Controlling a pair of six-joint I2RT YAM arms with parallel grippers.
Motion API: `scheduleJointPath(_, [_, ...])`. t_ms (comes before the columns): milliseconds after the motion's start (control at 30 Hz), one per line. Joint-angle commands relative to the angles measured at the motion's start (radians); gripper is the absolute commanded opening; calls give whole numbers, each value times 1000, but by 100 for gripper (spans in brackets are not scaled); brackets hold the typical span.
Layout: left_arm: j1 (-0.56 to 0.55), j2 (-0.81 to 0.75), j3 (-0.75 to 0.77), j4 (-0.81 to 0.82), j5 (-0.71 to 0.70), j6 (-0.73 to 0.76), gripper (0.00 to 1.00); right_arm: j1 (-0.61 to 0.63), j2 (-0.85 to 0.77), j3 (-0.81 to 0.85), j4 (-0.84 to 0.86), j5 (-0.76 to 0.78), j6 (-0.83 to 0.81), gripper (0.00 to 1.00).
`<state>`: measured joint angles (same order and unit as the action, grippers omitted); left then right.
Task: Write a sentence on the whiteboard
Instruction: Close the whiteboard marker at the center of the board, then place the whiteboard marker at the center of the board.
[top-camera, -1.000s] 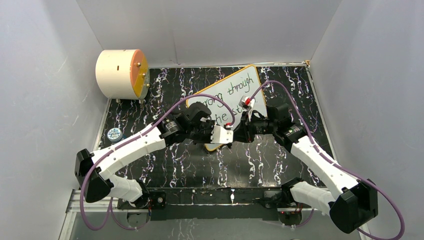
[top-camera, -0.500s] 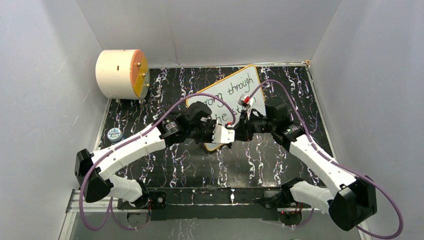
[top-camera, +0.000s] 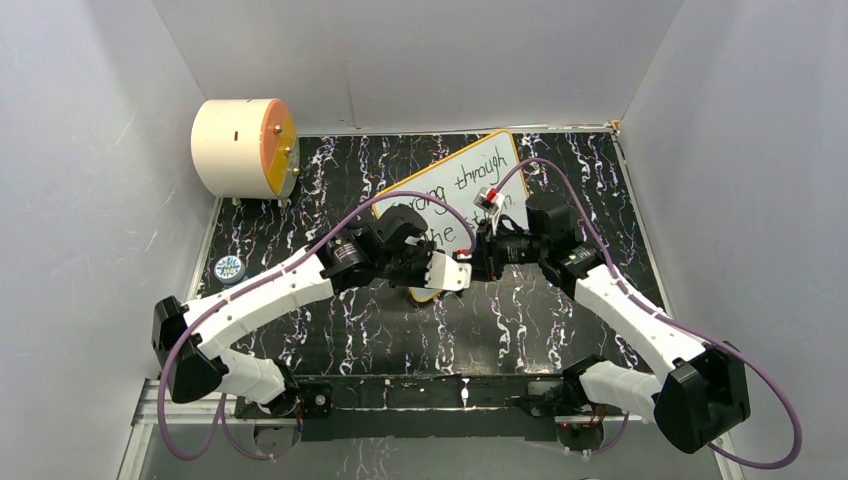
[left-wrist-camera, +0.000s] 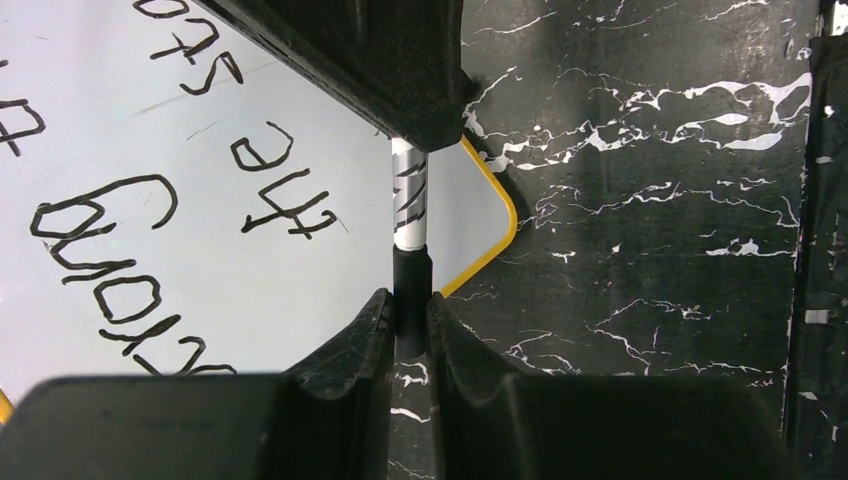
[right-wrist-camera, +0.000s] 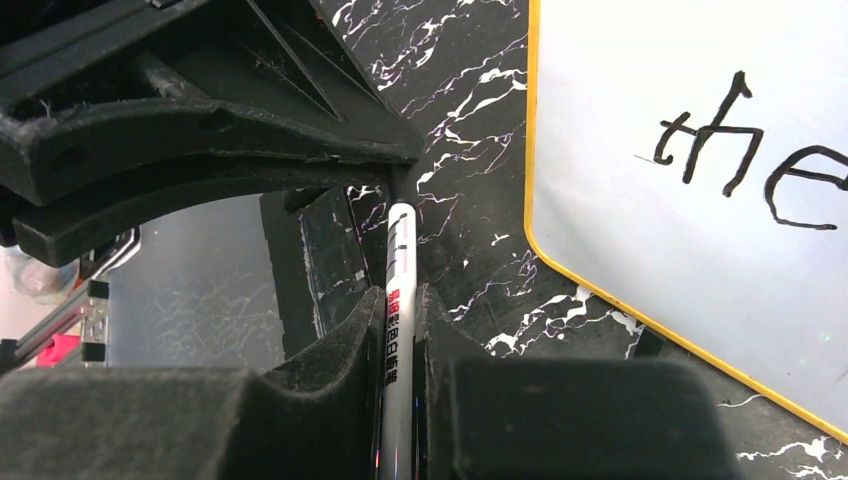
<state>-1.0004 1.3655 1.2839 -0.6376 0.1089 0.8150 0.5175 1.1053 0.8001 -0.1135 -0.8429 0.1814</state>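
The whiteboard (top-camera: 478, 172) lies tilted on the black marbled table, yellow-framed, with handwritten words on it. A marker (left-wrist-camera: 409, 205) with a white barrel and a black cap (left-wrist-camera: 410, 275) is stretched between both grippers over the board's near corner. My left gripper (left-wrist-camera: 410, 302) is shut on the black cap end. My right gripper (right-wrist-camera: 400, 298) is shut on the white printed barrel (right-wrist-camera: 400, 245). In the top view the left gripper (top-camera: 458, 262) and the right gripper (top-camera: 480, 252) face each other tip to tip. The whiteboard (left-wrist-camera: 200, 200) and its yellow edge (right-wrist-camera: 640, 320) show in both wrist views.
A cream cylinder with an orange face (top-camera: 243, 147) stands at the back left on small feet. A small round blue-topped object (top-camera: 229, 268) lies by the left wall. White walls close in the table on three sides. Purple cables arch over both arms.
The right wrist has drifted slightly toward the back of the table and the left slightly to the right, both still joined on the marker. The right arm's elbow has swung a little inward.
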Motion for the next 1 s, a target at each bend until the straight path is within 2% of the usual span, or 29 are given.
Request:
scheduleJointPath(0, [-77,-35,5,251,156,13,0,22,19,-1,162,11,78,0])
scheduleJointPath(400, [-89,-120,-100,371,93,16,0,21,59,-14,233,-4,199,0])
scheduleJointPath(600, [-89,-172,-137,375,4,4,0,6,-7,1,99,170,94,0])
scheduleJointPath(633, [-89,-181,-142,377,-13,-4,5,4,-19,3,71,198,78,0])
scheduleJointPath(733, [-89,-221,-167,410,-89,-49,29,1,-57,10,-9,309,33,0])
scheduleJointPath(900, [-85,-284,-227,531,-296,-142,50,-1,-162,7,-119,586,8,0])
scheduleJointPath(967, [-78,-293,-229,556,-378,-183,55,-1,-207,-8,-154,713,12,0])
